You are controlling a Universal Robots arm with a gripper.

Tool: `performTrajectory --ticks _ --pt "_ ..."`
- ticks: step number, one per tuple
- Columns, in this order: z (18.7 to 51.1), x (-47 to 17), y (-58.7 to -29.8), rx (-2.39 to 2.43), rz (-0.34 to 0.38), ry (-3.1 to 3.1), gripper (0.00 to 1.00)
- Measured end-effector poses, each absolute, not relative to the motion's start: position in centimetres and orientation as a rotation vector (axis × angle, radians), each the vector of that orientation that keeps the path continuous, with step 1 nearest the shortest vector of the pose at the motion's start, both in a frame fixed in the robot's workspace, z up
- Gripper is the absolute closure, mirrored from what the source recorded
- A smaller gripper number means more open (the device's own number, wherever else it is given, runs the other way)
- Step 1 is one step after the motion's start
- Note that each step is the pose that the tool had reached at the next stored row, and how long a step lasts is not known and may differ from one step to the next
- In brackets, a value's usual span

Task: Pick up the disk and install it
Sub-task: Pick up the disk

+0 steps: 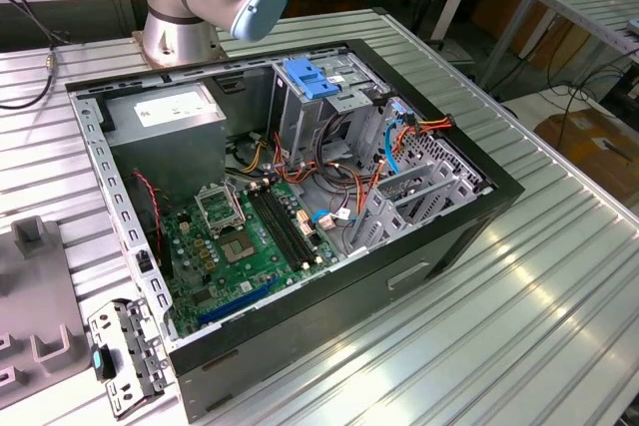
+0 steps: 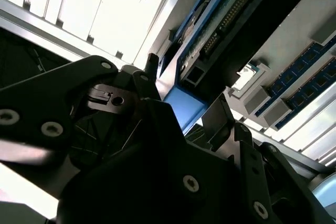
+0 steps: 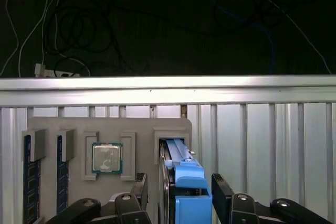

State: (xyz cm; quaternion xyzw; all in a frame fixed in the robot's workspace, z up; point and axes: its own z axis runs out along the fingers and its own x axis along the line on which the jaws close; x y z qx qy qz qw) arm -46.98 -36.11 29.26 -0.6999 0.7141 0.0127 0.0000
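Note:
The disk (image 3: pixel 181 156) stands on edge in a slot of the grey parts tray (image 3: pixel 142 129), its blue plastic side rail facing the first wrist view. My gripper (image 3: pixel 179 182) straddles it. One black finger (image 3: pixel 139 184) stands a little clear of one face, and the other finger (image 3: pixel 221 184) is close against the other face. The jaws are open around the disk. The second wrist view shows the disk's connector edge and circuit side (image 2: pixel 220 30), with the blue rail (image 2: pixel 184 106) between the black finger housings.
The open computer case (image 1: pixel 300 177) lies on the slatted aluminium table, with a drive cage topped by a blue latch (image 1: pixel 312 82) and a grey power supply (image 1: pixel 165 117). On the tray sit a processor (image 3: pixel 107 158) and two memory sticks (image 3: pixel 31 177). A metal bracket (image 1: pixel 125 356) lies beside the case.

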Motion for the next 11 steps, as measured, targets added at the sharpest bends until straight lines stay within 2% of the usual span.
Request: performTrajectory --ticks 11 --pt "29.30 -46.98 -35.82 -2.199 0.040 2.243 0.40"
